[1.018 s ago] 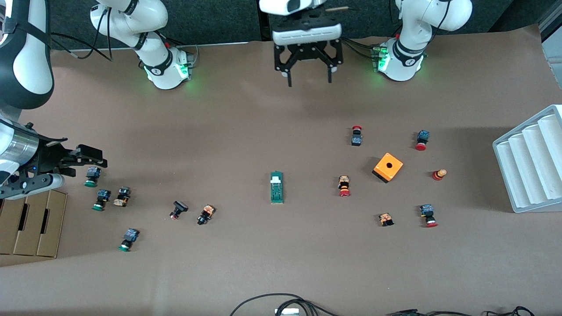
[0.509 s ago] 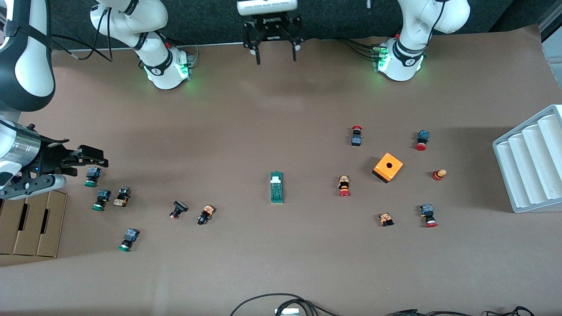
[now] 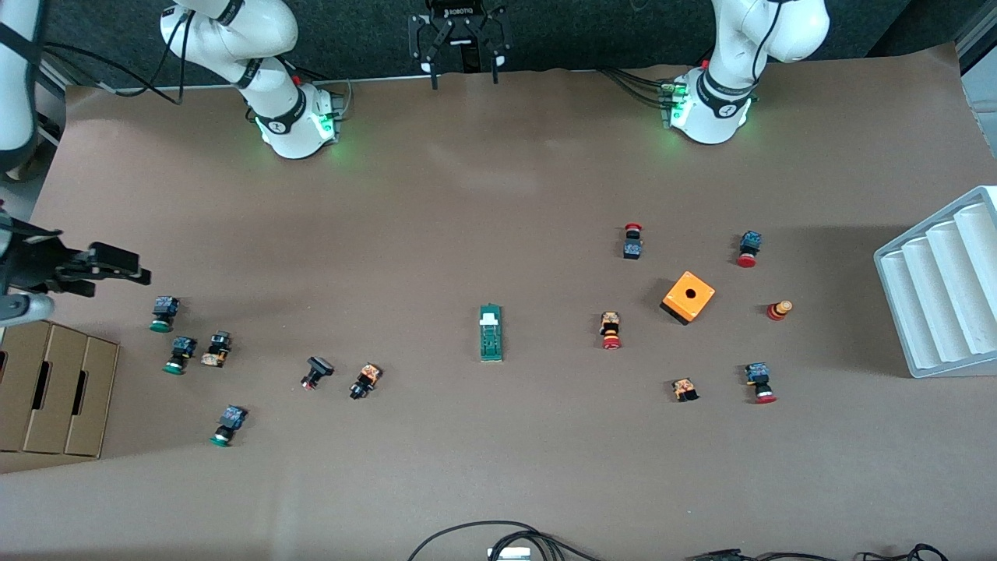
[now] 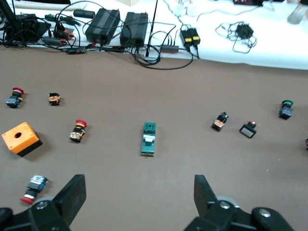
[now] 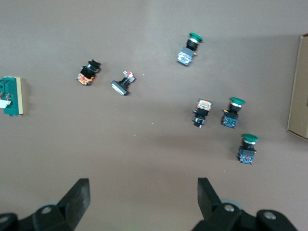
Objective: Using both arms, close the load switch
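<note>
The load switch (image 3: 491,333), a narrow green block with a white tab at the end toward the robots, lies flat mid-table. It also shows in the left wrist view (image 4: 149,139) and at the rim of the right wrist view (image 5: 10,96). My left gripper (image 3: 463,76) hangs open over the table's edge between the two arm bases, well apart from the switch, with nothing between its fingers (image 4: 139,192). My right gripper (image 3: 117,269) is open and empty (image 5: 143,192) over the table's edge at the right arm's end, beside a green-capped push button (image 3: 163,312).
An orange cube with a hole (image 3: 688,297) and several red-capped push buttons (image 3: 611,330) lie toward the left arm's end, next to a white ribbed rack (image 3: 942,288). Green-capped and black buttons (image 3: 222,425) and cardboard boxes (image 3: 54,386) sit at the right arm's end. Cables (image 3: 498,538) lie at the near edge.
The left gripper has drawn back toward the arm bases, away from the table's middle. The right gripper has pulled off the green-capped buttons toward the table's edge. The switch has not moved.
</note>
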Controlling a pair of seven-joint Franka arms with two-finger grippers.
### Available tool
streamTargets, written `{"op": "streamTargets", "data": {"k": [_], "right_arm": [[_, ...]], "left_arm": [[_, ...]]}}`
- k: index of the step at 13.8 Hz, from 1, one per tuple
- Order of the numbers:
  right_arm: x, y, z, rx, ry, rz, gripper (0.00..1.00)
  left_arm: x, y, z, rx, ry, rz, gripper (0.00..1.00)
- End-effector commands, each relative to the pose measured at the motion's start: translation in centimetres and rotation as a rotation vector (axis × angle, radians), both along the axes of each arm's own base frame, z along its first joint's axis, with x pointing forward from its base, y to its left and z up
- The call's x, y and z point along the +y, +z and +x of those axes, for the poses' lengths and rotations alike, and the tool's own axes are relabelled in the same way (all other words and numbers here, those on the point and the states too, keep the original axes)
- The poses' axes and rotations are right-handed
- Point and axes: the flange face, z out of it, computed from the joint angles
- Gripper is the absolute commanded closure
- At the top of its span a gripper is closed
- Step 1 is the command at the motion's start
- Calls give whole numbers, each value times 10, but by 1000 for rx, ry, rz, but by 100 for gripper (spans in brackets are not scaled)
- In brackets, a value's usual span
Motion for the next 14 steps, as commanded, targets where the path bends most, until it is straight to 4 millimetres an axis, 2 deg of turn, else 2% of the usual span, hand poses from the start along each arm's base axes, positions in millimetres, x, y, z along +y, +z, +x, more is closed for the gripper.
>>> {"op": "streamTargets", "data": {"k": [1, 2, 3, 5, 6, 9, 12, 14], "right_arm": [[-3, 3, -5, 20, -5, -4, 1], [-7, 3, -7, 32, -9, -3, 0], [-6, 0, -7, 38, -7, -3, 0], [4, -3, -4, 38, 9, -7, 1], [7, -4, -3, 38, 15, -6, 0], [39, -4, 0, 37, 66, -8, 0], [47, -21, 12, 40, 22, -19, 0], [62, -28, 18, 31, 38, -19, 0]], "left_arm": [[-13, -18, -21, -77, 17, -49, 1], [-15, -26, -28, -105, 20, -56, 1], [-16, -42, -33, -126, 24, -50, 1], [-19, -84, -38, -181, 33, -29, 1], [-22, -107, -35, -225, 35, -21, 1], [-38, -164, -27, -336, 44, -56, 1], [-43, -207, -16, -378, 37, -29, 1], [-45, -243, -7, -414, 27, -17, 1]]}}
